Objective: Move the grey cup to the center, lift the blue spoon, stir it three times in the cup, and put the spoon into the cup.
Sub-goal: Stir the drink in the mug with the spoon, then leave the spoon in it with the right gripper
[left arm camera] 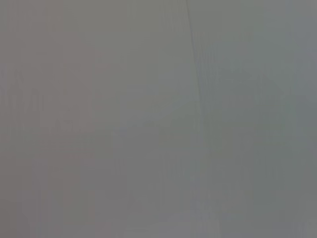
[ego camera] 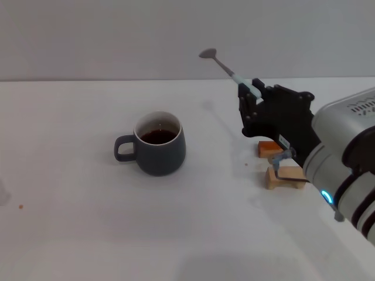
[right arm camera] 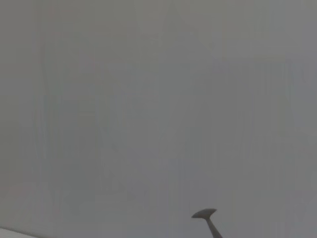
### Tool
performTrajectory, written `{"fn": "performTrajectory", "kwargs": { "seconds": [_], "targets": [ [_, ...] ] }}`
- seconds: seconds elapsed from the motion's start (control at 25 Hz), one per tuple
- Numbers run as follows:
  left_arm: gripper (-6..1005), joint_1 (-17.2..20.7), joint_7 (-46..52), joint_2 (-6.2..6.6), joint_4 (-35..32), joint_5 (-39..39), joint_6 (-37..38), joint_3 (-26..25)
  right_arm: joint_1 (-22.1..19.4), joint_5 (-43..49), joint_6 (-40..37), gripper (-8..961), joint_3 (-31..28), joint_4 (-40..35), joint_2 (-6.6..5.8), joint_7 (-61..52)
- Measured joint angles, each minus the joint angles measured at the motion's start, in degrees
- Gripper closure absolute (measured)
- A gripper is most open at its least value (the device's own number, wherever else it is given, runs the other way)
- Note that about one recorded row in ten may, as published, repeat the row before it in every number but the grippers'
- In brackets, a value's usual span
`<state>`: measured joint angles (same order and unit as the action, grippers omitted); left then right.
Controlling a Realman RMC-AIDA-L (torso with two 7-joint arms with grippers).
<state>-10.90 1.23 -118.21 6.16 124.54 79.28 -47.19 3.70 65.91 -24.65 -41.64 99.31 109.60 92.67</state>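
Note:
The grey cup (ego camera: 157,144) stands upright near the middle of the white table, its handle toward the left, with dark liquid inside. My right gripper (ego camera: 251,92) is shut on the blue spoon (ego camera: 229,71) and holds it in the air, to the right of the cup and above its rim. The spoon's pale handle is in the fingers and its grey bowl points up and to the left. The spoon bowl also shows in the right wrist view (right arm camera: 205,214) against the grey wall. My left gripper is out of view; the left wrist view shows only a grey surface.
A small tan wooden block (ego camera: 284,177) and an orange block (ego camera: 266,148) lie on the table under my right arm. The white table (ego camera: 88,222) ends at a grey wall at the back. A tiny orange speck (ego camera: 21,206) lies at the far left.

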Motion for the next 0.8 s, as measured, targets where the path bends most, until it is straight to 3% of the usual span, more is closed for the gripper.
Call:
{"fn": "performTrajectory", "kwargs": {
  "seconds": [0.08, 0.12, 0.16, 0.2, 0.24, 0.32, 0.56, 0.6, 0.64, 0.72, 0.8],
  "targets": [
    [1001, 0.00, 0.00, 0.00, 0.01, 0.00, 0.00, 0.00, 0.15, 0.81, -0.05, 791, -0.18, -0.70, 0.39, 0.09],
    [1001, -0.03, 0.00, 0.00, 0.07, -0.01, 0.00, 0.00, 0.24, 4.44, 0.03, 791, -1.63, -3.80, 2.78, 0.25],
    [1001, -0.03, 0.00, 0.00, 0.07, -0.01, 0.00, 0.00, 0.24, 4.44, 0.03, 791, -1.63, -3.80, 2.78, 0.25],
    [1000, -0.06, 0.00, -0.03, 0.14, 0.00, 0.01, 0.00, 0.23, 8.66, 0.13, 791, -3.46, -7.39, 6.03, 0.36],
    [1000, -0.08, 0.00, -0.04, 0.17, 0.00, 0.00, -0.01, 0.23, 8.66, 0.13, 791, -3.46, -7.39, 6.03, 0.36],
    [1000, -0.09, 0.00, -0.07, 0.28, 0.02, 0.00, -0.01, 1.10, 15.70, -1.65, 791, -4.67, -12.16, 9.42, -0.05],
    [1000, -0.09, 0.00, -0.15, 0.41, 0.01, 0.00, 0.09, 6.26, 24.72, -8.91, 792, -3.42, -17.14, 9.28, -6.83],
    [1000, -0.09, 0.00, -0.16, 0.40, 0.00, 0.00, 0.09, 7.15, 31.88, -11.62, 792, -2.89, -19.06, 9.33, -12.51],
    [1001, -0.07, 0.00, -0.16, 0.42, -0.01, 0.01, 0.09, 7.15, 31.88, -11.62, 792, -2.89, -19.06, 9.33, -12.51],
    [1001, 0.13, 0.00, -0.18, 0.52, -0.01, 0.03, 0.09, 9.10, 44.93, -17.28, 792, -1.43, -23.16, 9.43, -25.33],
    [1001, 0.25, 0.00, -0.18, 0.52, -0.01, 0.04, 0.09, 9.80, 47.80, -18.67, 792, -0.98, -24.43, 9.41, -29.02]
  ]
}}
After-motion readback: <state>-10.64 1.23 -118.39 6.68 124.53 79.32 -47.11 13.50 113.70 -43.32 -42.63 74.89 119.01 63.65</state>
